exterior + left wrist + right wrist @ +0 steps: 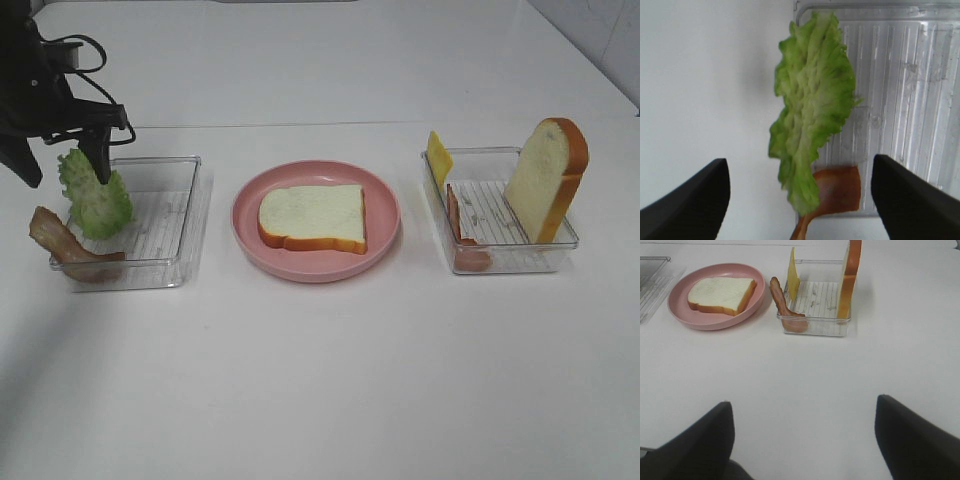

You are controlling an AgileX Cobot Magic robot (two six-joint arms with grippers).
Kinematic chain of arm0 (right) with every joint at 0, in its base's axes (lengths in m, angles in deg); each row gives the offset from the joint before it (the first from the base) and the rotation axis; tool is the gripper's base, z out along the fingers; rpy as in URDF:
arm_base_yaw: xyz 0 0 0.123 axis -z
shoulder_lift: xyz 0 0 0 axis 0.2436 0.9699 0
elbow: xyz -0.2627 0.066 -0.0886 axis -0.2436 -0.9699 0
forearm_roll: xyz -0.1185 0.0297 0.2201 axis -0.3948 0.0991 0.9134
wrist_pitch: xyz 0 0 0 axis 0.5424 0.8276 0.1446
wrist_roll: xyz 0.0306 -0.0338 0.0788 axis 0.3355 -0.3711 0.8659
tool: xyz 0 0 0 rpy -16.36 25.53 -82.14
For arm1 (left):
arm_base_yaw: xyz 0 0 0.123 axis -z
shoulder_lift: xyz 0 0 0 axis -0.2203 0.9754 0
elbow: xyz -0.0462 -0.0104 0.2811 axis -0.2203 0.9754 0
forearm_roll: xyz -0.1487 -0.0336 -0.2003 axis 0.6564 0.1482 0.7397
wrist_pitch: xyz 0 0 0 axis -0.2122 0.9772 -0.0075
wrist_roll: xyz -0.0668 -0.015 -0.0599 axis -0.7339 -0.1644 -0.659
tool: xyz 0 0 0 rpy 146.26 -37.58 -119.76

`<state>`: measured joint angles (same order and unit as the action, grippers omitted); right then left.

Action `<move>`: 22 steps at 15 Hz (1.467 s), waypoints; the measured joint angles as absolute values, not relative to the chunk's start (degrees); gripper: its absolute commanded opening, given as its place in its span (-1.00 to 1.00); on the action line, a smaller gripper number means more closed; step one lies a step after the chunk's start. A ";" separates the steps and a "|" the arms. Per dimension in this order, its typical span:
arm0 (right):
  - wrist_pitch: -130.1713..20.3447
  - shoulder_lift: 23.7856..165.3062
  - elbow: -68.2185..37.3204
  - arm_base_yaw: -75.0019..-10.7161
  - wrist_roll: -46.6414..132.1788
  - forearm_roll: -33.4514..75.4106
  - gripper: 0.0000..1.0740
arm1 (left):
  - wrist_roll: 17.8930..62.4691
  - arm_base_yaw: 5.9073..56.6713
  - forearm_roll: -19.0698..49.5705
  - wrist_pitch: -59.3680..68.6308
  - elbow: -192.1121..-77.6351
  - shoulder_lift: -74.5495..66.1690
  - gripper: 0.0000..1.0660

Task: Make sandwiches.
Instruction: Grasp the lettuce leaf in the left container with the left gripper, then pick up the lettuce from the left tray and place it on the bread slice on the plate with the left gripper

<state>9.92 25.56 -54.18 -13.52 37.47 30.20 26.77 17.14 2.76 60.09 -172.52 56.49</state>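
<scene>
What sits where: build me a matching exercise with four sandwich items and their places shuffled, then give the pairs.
1. lettuce leaf
2. flat bread slice
3. cheese slice
4. upright bread slice

a. on the pink plate
b. right tray, right end
c. left tray, left end
d. right tray, far-left corner

Pairs: 1-c, 2-a, 3-d, 4-b.
</scene>
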 measured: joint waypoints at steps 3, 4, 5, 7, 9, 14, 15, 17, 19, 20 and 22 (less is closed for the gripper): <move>9.92 25.56 -54.18 -13.52 37.47 30.20 0.37 | 26.77 17.14 2.76 57.57 -172.40 57.23 0.08; 9.92 25.56 -54.18 -13.52 37.47 30.20 0.37 | 26.77 17.14 2.82 56.60 -172.40 57.23 -0.07; 9.92 25.56 -54.18 -13.52 37.47 30.20 0.37 | 26.77 17.14 2.82 55.97 -172.40 57.23 -0.24; 9.92 25.56 -54.18 -13.52 37.47 30.20 0.37 | 26.77 17.14 2.82 54.99 -172.40 57.23 -0.74; 9.92 25.56 -54.18 -13.52 37.47 30.20 0.37 | 26.77 17.14 2.82 54.99 -172.40 57.23 -1.00; 9.92 25.56 -54.18 -13.52 37.47 30.20 0.37 | 26.89 17.14 3.50 56.54 -173.26 57.29 -1.00; 9.92 25.56 -54.18 -13.52 37.47 30.20 0.37 | 27.69 17.14 5.40 58.15 -175.15 57.29 -1.00; 9.92 25.56 -54.18 -13.52 37.47 30.20 0.37 | 30.44 17.14 12.04 59.69 -179.79 57.29 -1.00; 9.92 25.56 -54.18 -13.52 37.47 30.20 0.37 | 33.71 17.14 21.44 59.64 -183.69 57.29 -1.00; 9.92 25.56 -54.18 -13.52 37.47 30.20 0.37 | 35.65 17.25 26.31 59.29 -184.61 57.29 -1.00; 9.92 25.56 -54.18 -13.52 37.47 30.20 0.37 | 40.93 19.14 37.19 57.40 -184.89 57.29 -1.00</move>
